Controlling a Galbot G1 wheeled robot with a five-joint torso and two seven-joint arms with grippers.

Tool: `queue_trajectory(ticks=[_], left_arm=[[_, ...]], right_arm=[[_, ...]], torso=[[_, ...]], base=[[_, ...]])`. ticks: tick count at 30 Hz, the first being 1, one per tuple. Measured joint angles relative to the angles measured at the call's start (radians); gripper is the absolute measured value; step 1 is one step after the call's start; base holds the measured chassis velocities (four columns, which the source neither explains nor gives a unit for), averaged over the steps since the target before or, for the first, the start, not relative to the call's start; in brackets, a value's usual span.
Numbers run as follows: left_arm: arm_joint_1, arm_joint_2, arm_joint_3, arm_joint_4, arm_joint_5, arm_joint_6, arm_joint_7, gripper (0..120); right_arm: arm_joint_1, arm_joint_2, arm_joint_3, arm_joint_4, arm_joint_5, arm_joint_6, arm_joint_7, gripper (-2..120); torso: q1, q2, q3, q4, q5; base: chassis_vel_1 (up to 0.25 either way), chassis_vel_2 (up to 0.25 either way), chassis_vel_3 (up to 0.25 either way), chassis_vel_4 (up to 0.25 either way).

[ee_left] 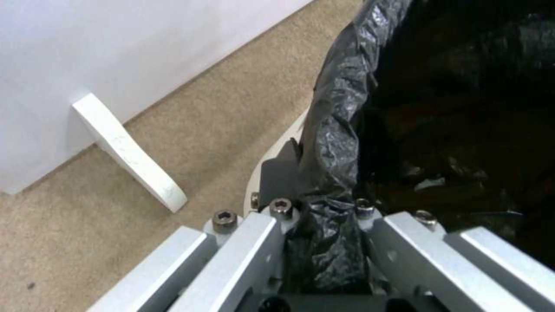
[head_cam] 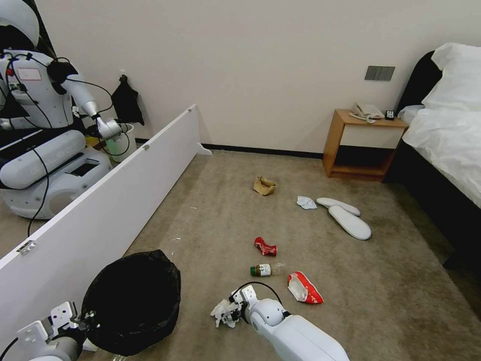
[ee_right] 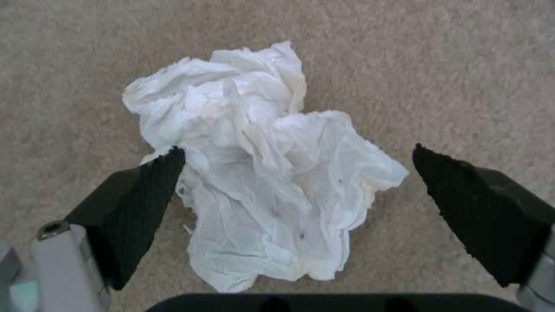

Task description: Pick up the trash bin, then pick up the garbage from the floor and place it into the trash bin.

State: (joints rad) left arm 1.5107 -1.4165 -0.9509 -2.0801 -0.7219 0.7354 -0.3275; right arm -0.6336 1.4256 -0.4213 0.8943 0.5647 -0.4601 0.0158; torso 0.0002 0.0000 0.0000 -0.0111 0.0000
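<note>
Left gripper [ee_left: 327,212] clamped on the bin [head_cam: 131,301] rim. Right gripper [ee_right: 298,190] spread wide over the tissue [ee_right: 260,173], right of the bin.

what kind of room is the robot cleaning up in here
Most likely a hotel bedroom: a bed with white bedding stands against the wall, beside a wooden nightstand carrying a corded phone, and two white slippers lie on the beige carpet.
</note>
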Motion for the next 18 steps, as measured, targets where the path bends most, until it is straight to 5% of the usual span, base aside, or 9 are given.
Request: queue_trajectory(ticks=[7, 18], left_arm=[[0.000, -0.001, 0.000, 0.001, 0.002, 0.000, 0.000, 2], [-0.004, -0.001, 0.002, 0.006, 0.004, 0.000, 0.001, 2]], right_arm=[[0.000, 0.009, -0.002, -0.021, -0.007, 0.019, -0.010, 100], [0.002, 0.017, -0.009, -0.042, -0.018, 0.045, -0.025, 62]], torso=[[0.000, 0.000, 0.000, 0.0000, 0.0000], [0.000, 0.000, 0.000, -0.0001, -0.0001]], base=[[0.000, 0.000, 0.000, 0.000], [0.000, 0.000, 0.000, 0.000]])
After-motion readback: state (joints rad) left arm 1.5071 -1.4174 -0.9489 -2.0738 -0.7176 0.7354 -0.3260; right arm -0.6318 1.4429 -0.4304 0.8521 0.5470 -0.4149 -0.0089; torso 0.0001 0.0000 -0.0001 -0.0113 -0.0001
